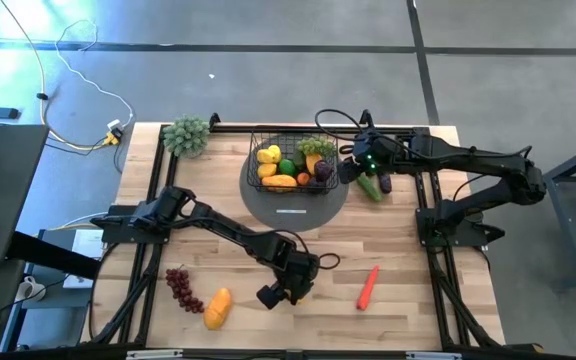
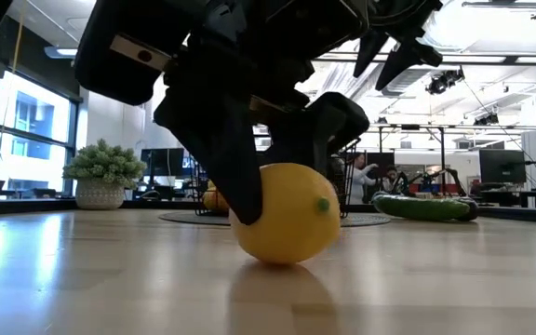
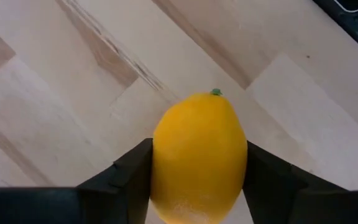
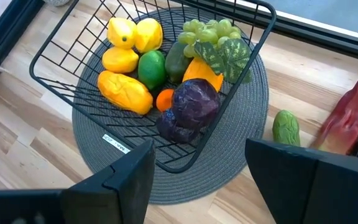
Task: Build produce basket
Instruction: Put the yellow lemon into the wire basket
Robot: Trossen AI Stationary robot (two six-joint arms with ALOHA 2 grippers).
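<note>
On the pale wooden plank table, near its front edge, the left gripper clamps a yellow toy lemon. The black wire-mesh basket, holding produce, sits on a grey round woven mat toward the back edge; beside it the right gripper hovers, fingers apart. Office windows and desks lie beyond.

The black wire basket sits upright on a grey round mat at the far middle of the table, already loaded with yellow lemons, a lime, green grapes, an orange mango and a purple cabbage. Just right of it lies a cucumber. Near the front edge lie dark grapes, another mango and a carrot. One lemon rests on the wood between dark fingers.
</note>
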